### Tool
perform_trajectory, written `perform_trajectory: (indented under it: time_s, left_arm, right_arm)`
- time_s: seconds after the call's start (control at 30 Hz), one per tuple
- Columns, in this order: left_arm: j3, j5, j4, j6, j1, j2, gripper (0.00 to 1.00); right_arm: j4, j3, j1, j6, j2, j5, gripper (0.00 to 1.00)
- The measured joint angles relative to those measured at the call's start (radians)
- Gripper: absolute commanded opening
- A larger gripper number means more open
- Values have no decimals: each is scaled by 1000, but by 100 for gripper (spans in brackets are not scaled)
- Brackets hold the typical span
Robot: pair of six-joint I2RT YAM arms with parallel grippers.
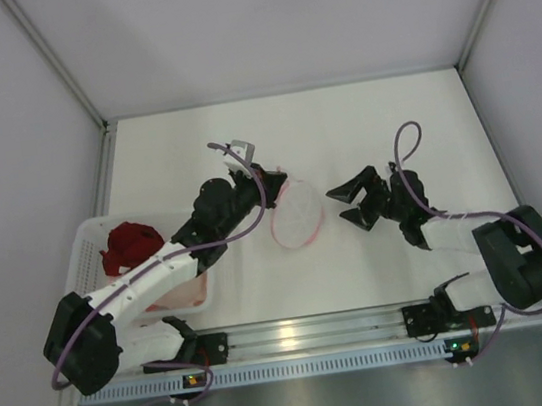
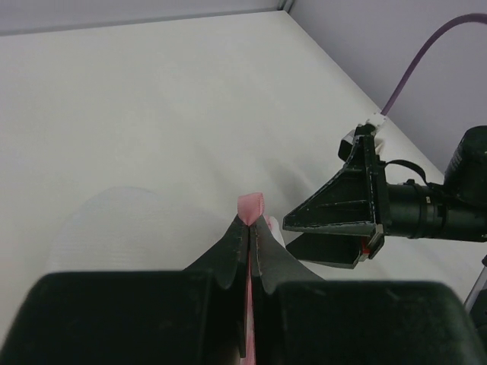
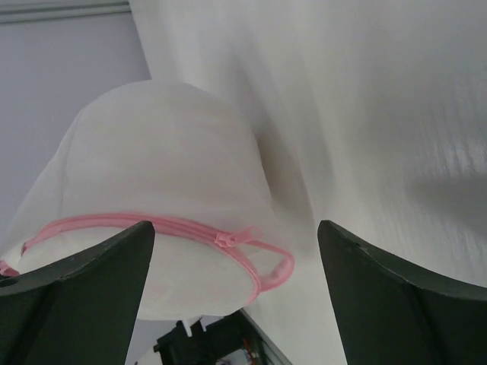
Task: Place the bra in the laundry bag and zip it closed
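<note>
The laundry bag [image 1: 298, 217], white mesh with a pink zip rim, hangs from my left gripper above the table between the arms. My left gripper [image 1: 271, 185] is shut on a pink tab of the bag's rim [image 2: 252, 204], with the mesh [image 2: 129, 228] spreading below it. My right gripper [image 1: 345, 205] is open just right of the bag, apart from it. In the right wrist view its open jaws [image 3: 236, 228] frame the bag [image 3: 167, 160], the zip slider [image 3: 228, 238] and a pink loop [image 3: 278, 266]. I cannot tell if the bra is inside. A pale pink cloth [image 1: 178, 295] lies in the basket.
A white perforated basket [image 1: 89, 239] stands at the left under the left arm, with a dark red bra [image 1: 130, 243] in it. The right gripper also shows in the left wrist view [image 2: 335, 228]. Grey walls close in the table on three sides.
</note>
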Motion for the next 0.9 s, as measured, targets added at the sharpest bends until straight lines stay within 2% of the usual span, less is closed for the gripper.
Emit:
perform_trajectory:
  time_s: [0.2, 0.4, 0.9]
  left_arm:
    - [-3, -15, 0, 0, 0, -10, 0]
    - [-5, -23, 0, -12, 0, -17, 0]
    - [-13, -31, 2, -23, 0, -35, 0]
  right_arm:
    - [164, -23, 38, 166, 121, 4, 90]
    - [259, -22, 90, 299, 188, 8, 89]
    - [260, -44, 153, 535, 220, 84, 87]
